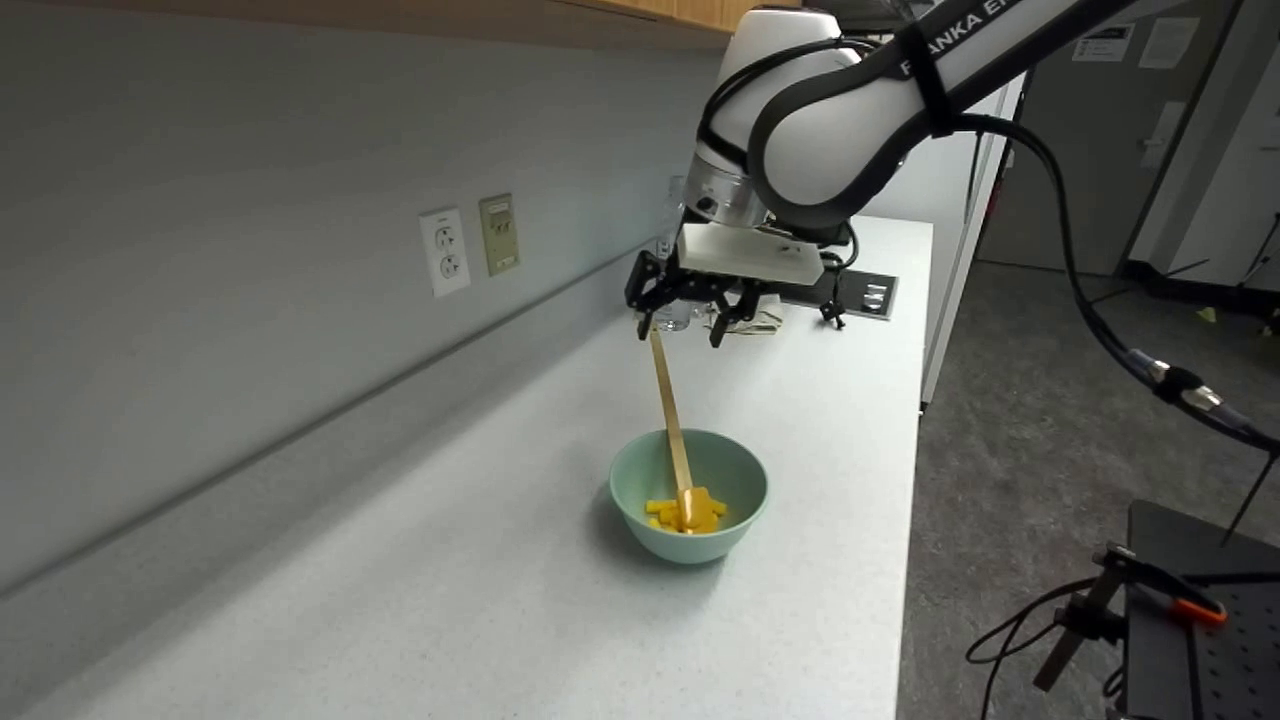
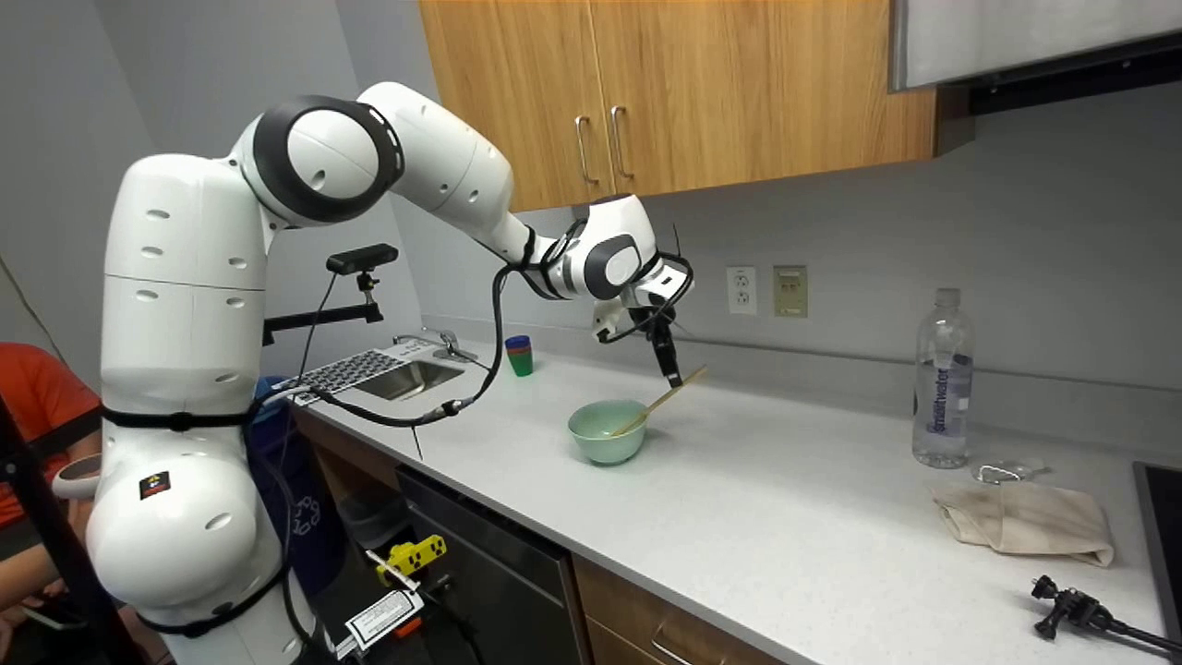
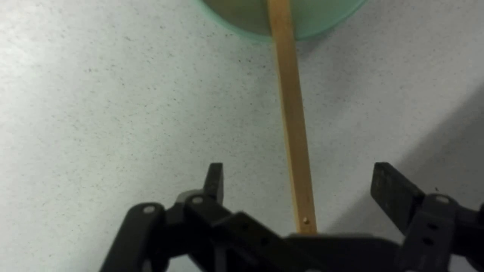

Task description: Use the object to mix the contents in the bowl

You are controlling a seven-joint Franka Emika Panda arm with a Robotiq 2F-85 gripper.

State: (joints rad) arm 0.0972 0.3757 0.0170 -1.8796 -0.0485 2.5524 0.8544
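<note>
Stick (image 1: 673,410) set for grasping.
The gripper (image 3: 298,175) is released, jaws parted to either side of the stick's upper end in the wrist view. The stick leans on the rim of the bowl (image 1: 690,548), head among the yellow pieces (image 1: 664,509), likely so its free end stands clear of the counter (image 1: 450,600) for gripping.

The white arm (image 2: 443,152) has dark-ringed joints (image 2: 334,155), black straps (image 2: 180,421) and FRANKA lettering (image 1: 958,38). Black cables (image 1: 1100,333) carry silvery connectors (image 1: 1202,398); the black gripper (image 3: 298,167) shows small round screws (image 3: 149,209).
</note>
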